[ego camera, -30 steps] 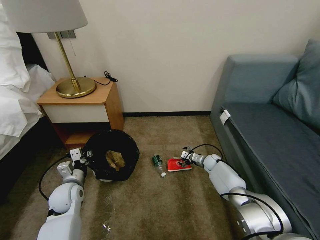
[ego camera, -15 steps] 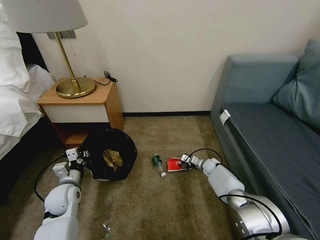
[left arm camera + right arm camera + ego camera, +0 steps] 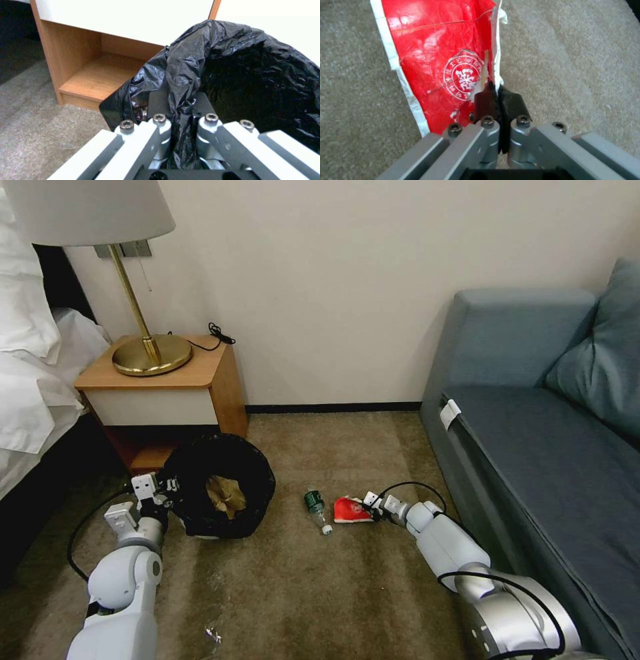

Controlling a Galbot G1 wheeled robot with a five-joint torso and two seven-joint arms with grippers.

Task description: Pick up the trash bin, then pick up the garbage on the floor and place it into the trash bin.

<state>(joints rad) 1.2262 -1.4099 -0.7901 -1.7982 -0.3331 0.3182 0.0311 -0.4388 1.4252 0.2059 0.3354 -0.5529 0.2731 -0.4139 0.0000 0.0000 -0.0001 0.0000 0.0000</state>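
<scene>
The trash bin (image 3: 200,473), lined with a black bag (image 3: 253,62), is tipped with its mouth toward me, just in front of the nightstand. My left gripper (image 3: 162,492) (image 3: 178,100) is shut on the bin's bagged rim. A crumpled tan paper bag (image 3: 223,497) lies inside. On the carpet to the right are a small green-labelled bottle (image 3: 315,507) and a red packet (image 3: 348,510) (image 3: 436,57). My right gripper (image 3: 369,505) (image 3: 498,92) is low over the floor, shut on the packet's right edge.
A wooden nightstand (image 3: 167,387) with a brass lamp (image 3: 150,353) stands behind the bin, with the bed (image 3: 27,380) to its left. A blue sofa (image 3: 547,427) lines the right side. A small shiny scrap (image 3: 213,636) lies on the carpet near me.
My right gripper has sunk lower to the carpet at the red packet's right edge. The left arm has shifted the bin slightly to the left.
</scene>
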